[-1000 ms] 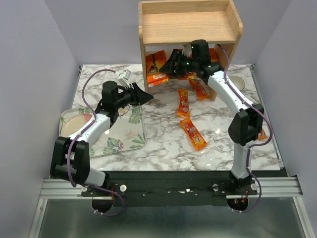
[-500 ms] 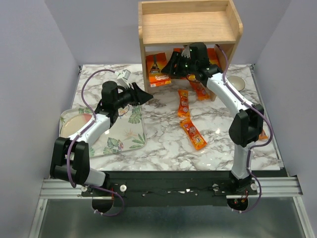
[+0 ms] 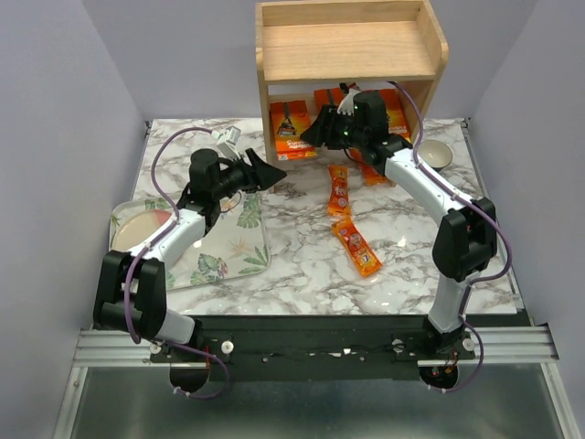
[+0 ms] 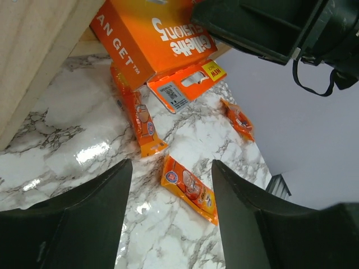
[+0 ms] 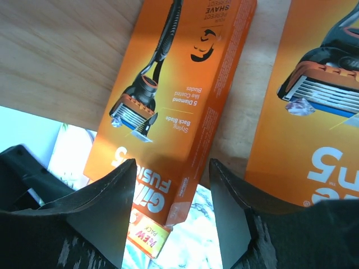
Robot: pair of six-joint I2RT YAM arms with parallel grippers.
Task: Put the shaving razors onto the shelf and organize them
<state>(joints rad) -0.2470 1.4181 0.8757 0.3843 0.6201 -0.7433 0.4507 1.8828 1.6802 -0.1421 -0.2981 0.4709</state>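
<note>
From above, wide orange razor boxes (image 3: 291,128) stand in the lower tier of the far light-wood shelf (image 3: 352,41); narrow orange blister packs (image 3: 356,247) lie on the marble table (image 3: 302,265). Left wrist: the left gripper (image 4: 171,168) gapes wide, empty. Right wrist: the right gripper (image 5: 172,168), spread and empty, faces a box.

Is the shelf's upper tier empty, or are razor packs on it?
Empty. The shelf shows bare wood on top; orange razor packs stand in its lower tier.
</note>
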